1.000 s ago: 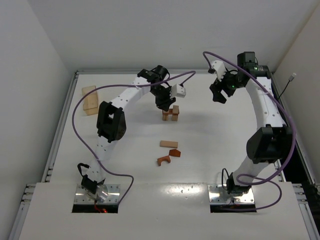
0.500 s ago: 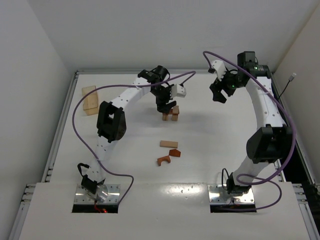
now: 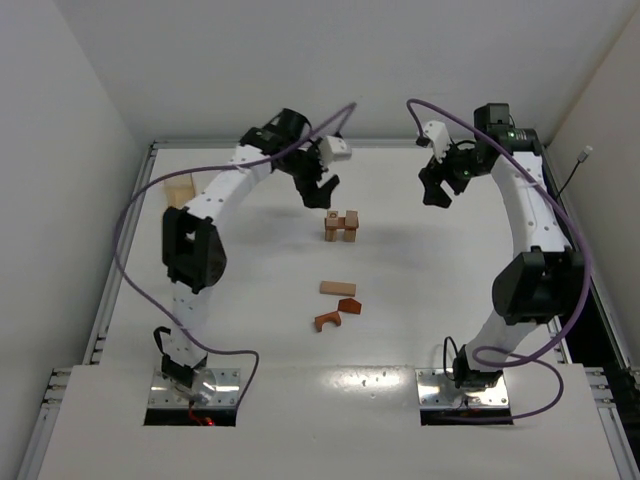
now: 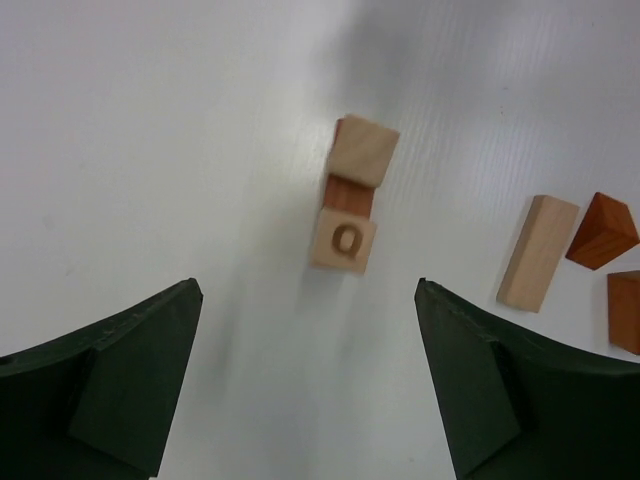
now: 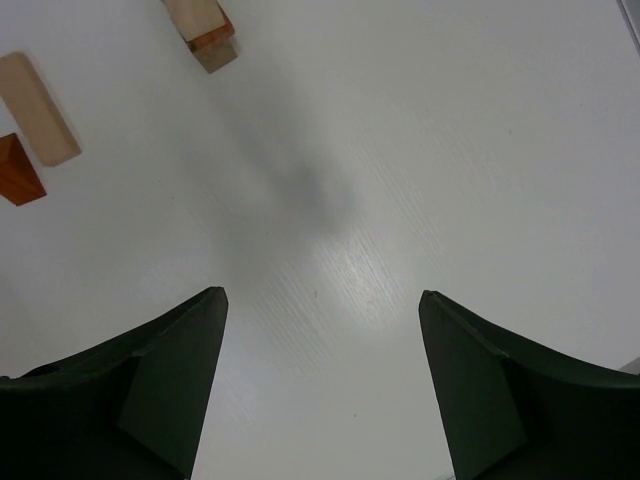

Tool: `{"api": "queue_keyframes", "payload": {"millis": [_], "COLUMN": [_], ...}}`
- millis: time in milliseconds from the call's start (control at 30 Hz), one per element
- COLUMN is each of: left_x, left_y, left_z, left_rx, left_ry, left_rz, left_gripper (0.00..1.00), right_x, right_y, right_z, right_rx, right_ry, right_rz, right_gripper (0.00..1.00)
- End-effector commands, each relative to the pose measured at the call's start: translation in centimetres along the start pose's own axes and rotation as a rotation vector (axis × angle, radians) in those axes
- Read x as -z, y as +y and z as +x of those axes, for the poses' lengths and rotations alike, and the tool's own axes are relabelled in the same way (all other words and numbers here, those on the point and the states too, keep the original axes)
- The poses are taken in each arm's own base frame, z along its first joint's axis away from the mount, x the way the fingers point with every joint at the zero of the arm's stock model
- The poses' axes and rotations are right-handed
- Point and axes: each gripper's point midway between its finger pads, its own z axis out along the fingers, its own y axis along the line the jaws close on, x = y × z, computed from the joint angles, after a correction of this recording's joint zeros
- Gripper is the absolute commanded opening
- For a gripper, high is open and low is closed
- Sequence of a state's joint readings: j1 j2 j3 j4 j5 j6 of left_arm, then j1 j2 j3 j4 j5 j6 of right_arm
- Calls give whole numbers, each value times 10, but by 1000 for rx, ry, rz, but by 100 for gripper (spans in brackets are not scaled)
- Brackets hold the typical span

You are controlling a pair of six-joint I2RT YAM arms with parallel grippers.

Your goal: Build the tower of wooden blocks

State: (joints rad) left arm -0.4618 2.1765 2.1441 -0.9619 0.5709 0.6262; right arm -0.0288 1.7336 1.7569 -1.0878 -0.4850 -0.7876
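Observation:
The wood block tower (image 3: 341, 226) stands mid-table: pale cubes and reddish-brown blocks in a small stack. The left wrist view looks down on the tower (image 4: 350, 195), with a pale cube on top and another marked with an O. My left gripper (image 3: 314, 190) hangs open and empty above and to the back left of it, and its jaws (image 4: 308, 290) stand wide apart. My right gripper (image 3: 436, 192) hovers open and empty to the back right. Its wrist view shows bare table between the fingers (image 5: 322, 295) and the tower (image 5: 203, 25) at the top edge.
Loose blocks lie in front of the tower: a pale bar (image 3: 337, 288), a reddish wedge (image 3: 349, 305) and a reddish arch (image 3: 326, 321). A larger pale wooden box (image 3: 178, 190) sits at the back left, partly behind the left arm. Walls enclose the table.
My left gripper has opened, come off the tower and risen to the back left, its arm swinging left. A pale cube stays on the tower. The right arm has held still.

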Motion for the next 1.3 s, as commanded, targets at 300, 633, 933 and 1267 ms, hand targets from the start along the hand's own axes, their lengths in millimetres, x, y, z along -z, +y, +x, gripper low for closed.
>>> {"api": "queue_keyframes", "payload": {"millis": [300,633,933,1267], "left_x": [221,234,216,212], "left_y": [37,7,-9,-1], "left_z": [54,165,180,182], "left_rx": [605,1053,1053,1075], "left_ry": [-431,-456,-440,-435], "left_rz": [-505,-670,-600,-581], "left_gripper": [100,100,100,100], "right_x": [-60,-147,-188,-212], "right_y": [215,257,259,265], "right_z": [-45,-14,-11,2], "right_rx": [290,236,235,273], "right_ry": [-40,43,72,172], "right_rz": [-364,-265,-282,-332], "right_gripper": [63,48,48,52]}}
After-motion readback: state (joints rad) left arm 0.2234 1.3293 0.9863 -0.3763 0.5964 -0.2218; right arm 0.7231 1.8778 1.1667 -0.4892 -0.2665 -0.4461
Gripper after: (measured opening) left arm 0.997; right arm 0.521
